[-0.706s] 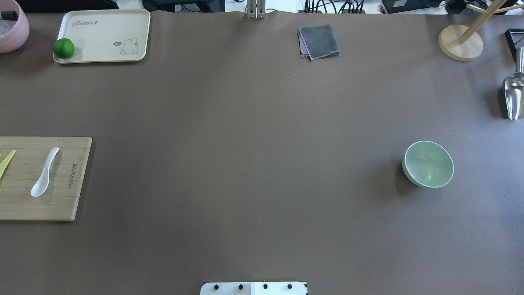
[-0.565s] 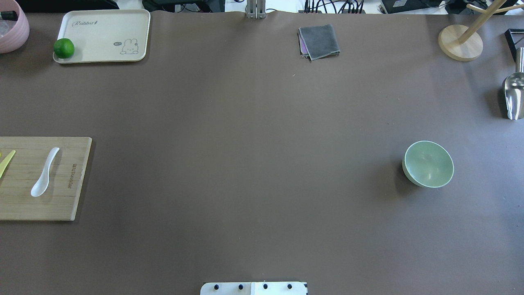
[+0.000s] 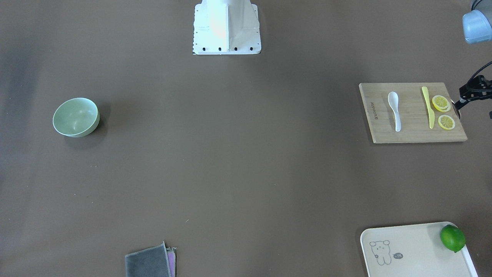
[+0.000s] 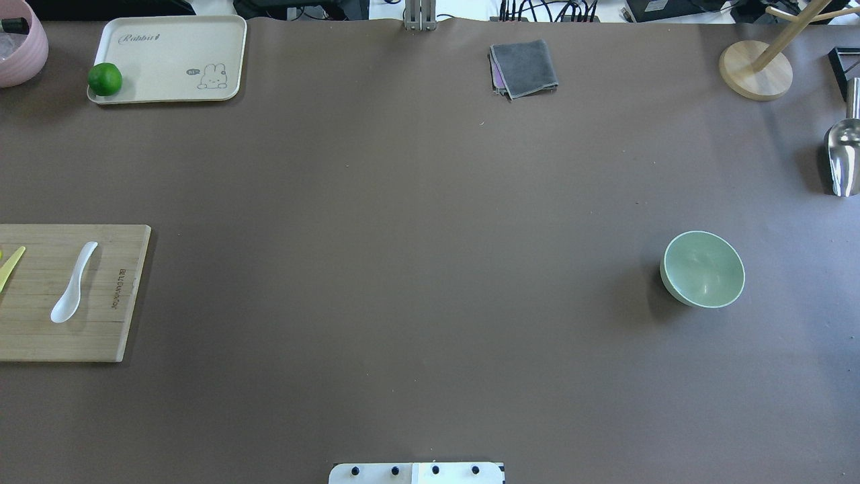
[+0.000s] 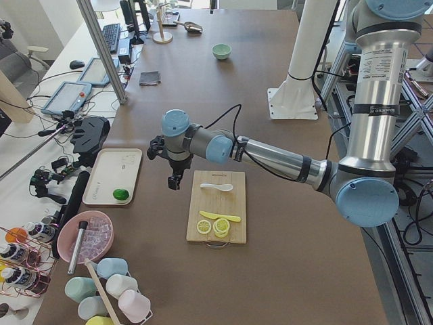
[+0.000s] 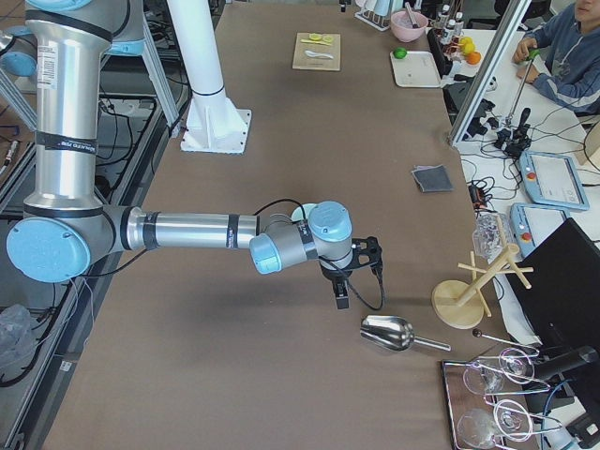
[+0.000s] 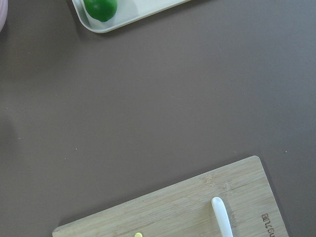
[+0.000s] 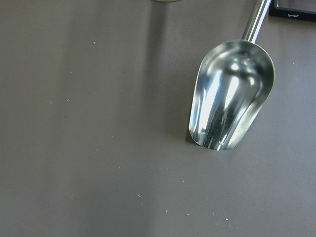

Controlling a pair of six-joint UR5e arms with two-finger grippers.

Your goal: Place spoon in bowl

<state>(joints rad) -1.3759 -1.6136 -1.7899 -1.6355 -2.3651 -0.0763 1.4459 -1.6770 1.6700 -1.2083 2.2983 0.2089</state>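
The white spoon [image 4: 72, 286] lies on the wooden cutting board [image 4: 101, 336] at the table's left, scoop toward the robot; it also shows in the front view [image 3: 394, 109], and its handle shows in the left wrist view [image 7: 222, 217]. The mint-green bowl [image 4: 703, 269] stands empty on the right side of the table, far from the spoon. My left gripper [image 5: 174, 181] hangs above the table beside the board, between board and tray; it is open. My right gripper [image 6: 342, 300] hangs near a metal scoop, beyond the bowl; it is open.
A yellow knife [image 3: 427, 105] and lemon slices [image 3: 441, 103] share the board. A cream tray [image 4: 175, 47] with a lime [image 4: 105, 79] and a pink bowl [image 4: 20, 47] sit far left. A grey cloth [image 4: 524, 67], wooden stand [image 4: 755, 70] and metal scoop [image 4: 843, 158] lie at the back and right.
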